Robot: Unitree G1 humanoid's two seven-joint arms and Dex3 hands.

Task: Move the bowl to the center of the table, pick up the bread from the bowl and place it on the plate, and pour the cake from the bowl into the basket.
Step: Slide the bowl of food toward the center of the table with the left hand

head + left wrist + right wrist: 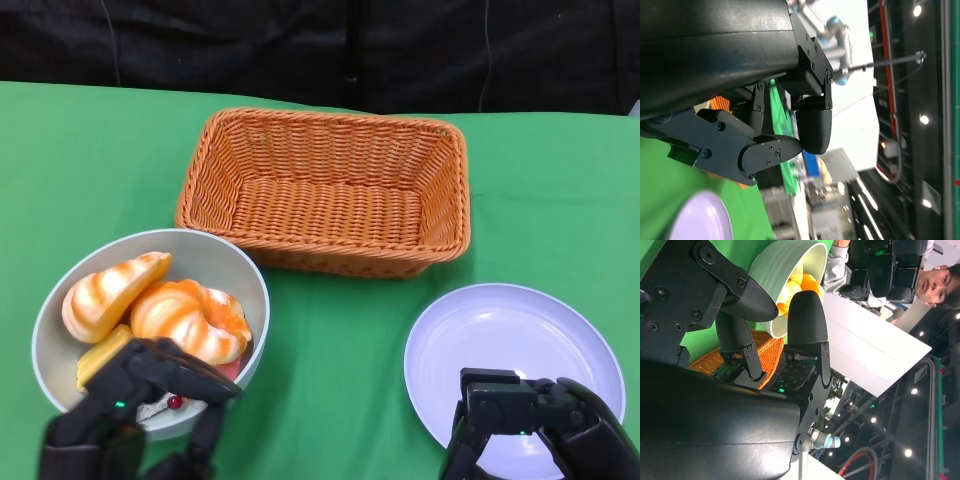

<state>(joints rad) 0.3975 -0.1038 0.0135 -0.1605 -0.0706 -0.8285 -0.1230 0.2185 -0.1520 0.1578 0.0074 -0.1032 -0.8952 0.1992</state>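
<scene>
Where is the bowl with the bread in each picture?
Head view: the bowl sits at the lower left on the green table, beside the basket.
Right wrist view: the bowl shows at the top, past the black fingers, with orange bread inside.
Left wrist view: the bowl is not in it; only the plate shows.
Shared landmark: the orange basket appears in the head and right wrist views.
</scene>
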